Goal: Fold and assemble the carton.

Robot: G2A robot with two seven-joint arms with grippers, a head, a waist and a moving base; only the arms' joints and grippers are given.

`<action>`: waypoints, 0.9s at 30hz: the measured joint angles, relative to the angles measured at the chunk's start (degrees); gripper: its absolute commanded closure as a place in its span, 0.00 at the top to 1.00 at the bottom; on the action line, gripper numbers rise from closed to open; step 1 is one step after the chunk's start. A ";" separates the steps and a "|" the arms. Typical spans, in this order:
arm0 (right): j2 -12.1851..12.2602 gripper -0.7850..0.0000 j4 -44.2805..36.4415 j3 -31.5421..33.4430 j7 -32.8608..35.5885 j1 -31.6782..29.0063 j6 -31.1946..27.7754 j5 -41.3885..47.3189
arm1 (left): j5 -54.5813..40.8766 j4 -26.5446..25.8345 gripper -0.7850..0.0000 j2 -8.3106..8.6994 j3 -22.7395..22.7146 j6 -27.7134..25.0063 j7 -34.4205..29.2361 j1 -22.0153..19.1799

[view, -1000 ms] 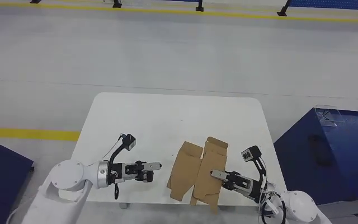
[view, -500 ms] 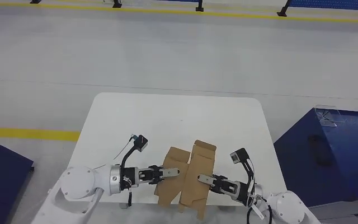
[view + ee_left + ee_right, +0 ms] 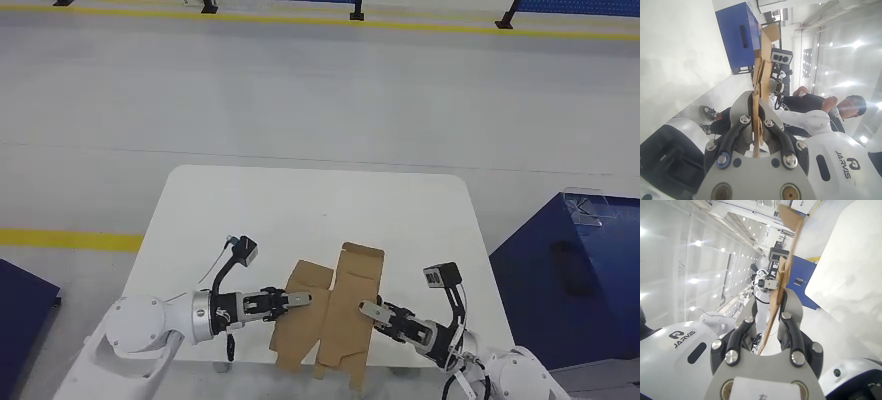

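Note:
A flat brown carton (image 3: 325, 315) with its flaps spread hangs over the front edge of the white table (image 3: 310, 215), held between both arms. My left gripper (image 3: 298, 297) is shut on its left side. In the left wrist view the carton (image 3: 763, 62) runs edge-on between the fingers (image 3: 740, 108) of that gripper (image 3: 755, 103). My right gripper (image 3: 368, 310) is partly open around the carton's right side. The right wrist view shows the carton (image 3: 786, 270) edge-on and tilted, pressed against one finger (image 3: 793, 302) of the right gripper (image 3: 773, 303).
A blue cabinet (image 3: 570, 265) stands close to the table's right side, and another blue object (image 3: 20, 300) sits off the left. The bare tabletop stretches behind the carton. The other arm's gripper (image 3: 776, 86) appears beyond the carton in the left wrist view.
The right gripper carried the carton leftward toward the left arm. The left gripper reached in from the left and closed on the carton's left side. Since then the carton has barely shifted.

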 measured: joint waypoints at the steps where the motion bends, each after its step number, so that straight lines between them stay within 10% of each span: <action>1: 0.00 1.00 0.00 0.00 0.09 0.00 0.02 0.00 | -0.67 -0.13 0.00 0.06 -0.53 -0.40 -0.07 0.27; 15: -1.04 0.98 7.02 -2.61 2.11 2.56 15.57 21.59 | -4.06 -2.28 0.00 1.21 -5.41 -5.53 -4.16 5.24; 17: -1.27 0.47 6.99 -3.44 2.14 3.25 15.61 22.28 | -3.42 -2.34 0.00 1.30 -5.20 -5.96 -4.08 5.68; 21: -1.71 0.00 6.56 -4.82 0.66 4.46 14.53 21.69 | -3.08 -2.31 0.00 1.46 -4.94 -6.22 -4.20 6.13; 27: -2.12 0.00 6.26 -5.95 -2.46 5.07 13.42 17.43 | -2.70 -2.55 0.13 1.70 -4.75 -6.51 -4.18 6.74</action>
